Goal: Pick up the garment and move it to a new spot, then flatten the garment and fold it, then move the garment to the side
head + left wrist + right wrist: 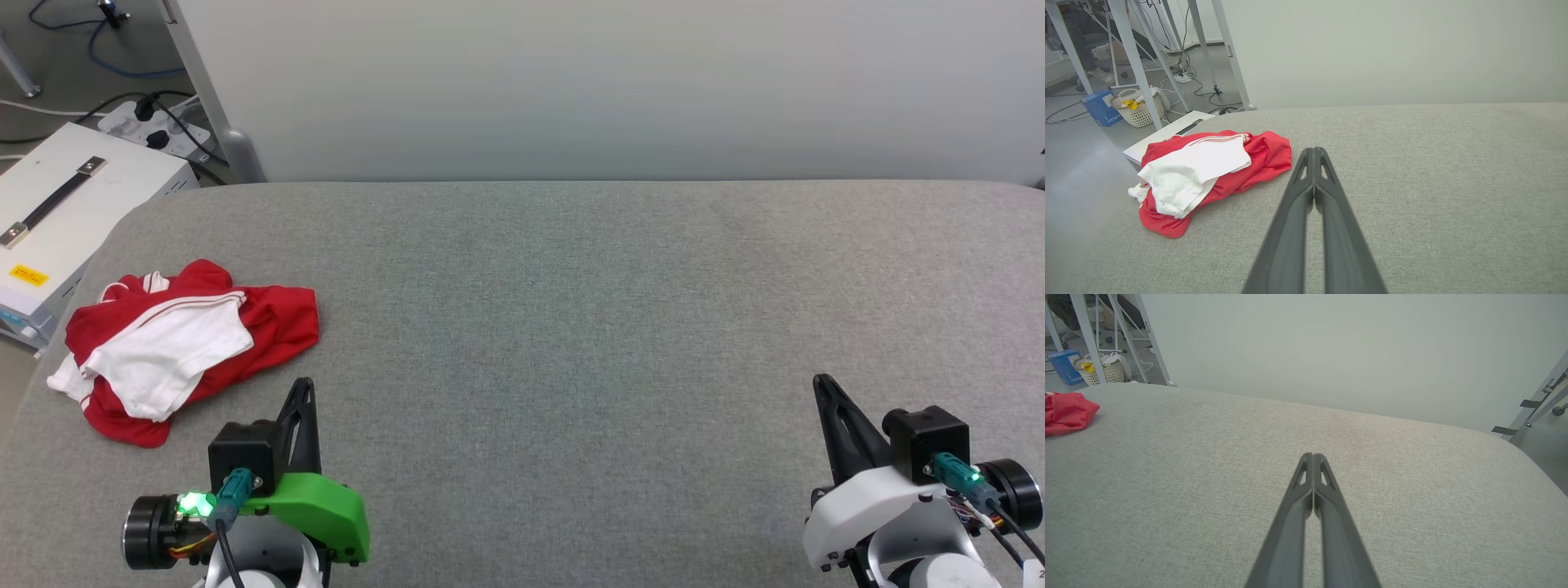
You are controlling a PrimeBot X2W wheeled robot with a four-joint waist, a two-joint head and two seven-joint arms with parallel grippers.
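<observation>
Nothing of the job looks done yet. The shirt [188,343] lies in a crumpled heap at the left edge of the grey table [571,327]. Its red body is bunched up, a white sleeve is thrown across the top, and the striped trim shows along the seam. Its lowest white corner sits right at the table's rounded left edge. It may hang over a little, but I can't be sure from this angle. Past that edge a white box [73,204] with a black handle stands on the floor.

Both grippers are at the near side of the table, well apart from each other. The left gripper [304,384] has its fingers pressed together to a point and holds nothing. It is near the shirt's right side but not touching it. The right gripper [820,382] is pinched closed and empty too, far over on the other side above plain grey cloth.

So every step is left: the lift, the carry to a new spot, the flattening, the fold, and the last move aside. I'd judge the left arm the natural one to begin, being the nearer. Its fingers must part before they can pinch any cloth. The wide middle of the table looks the likely place to spread the shirt out.
</observation>
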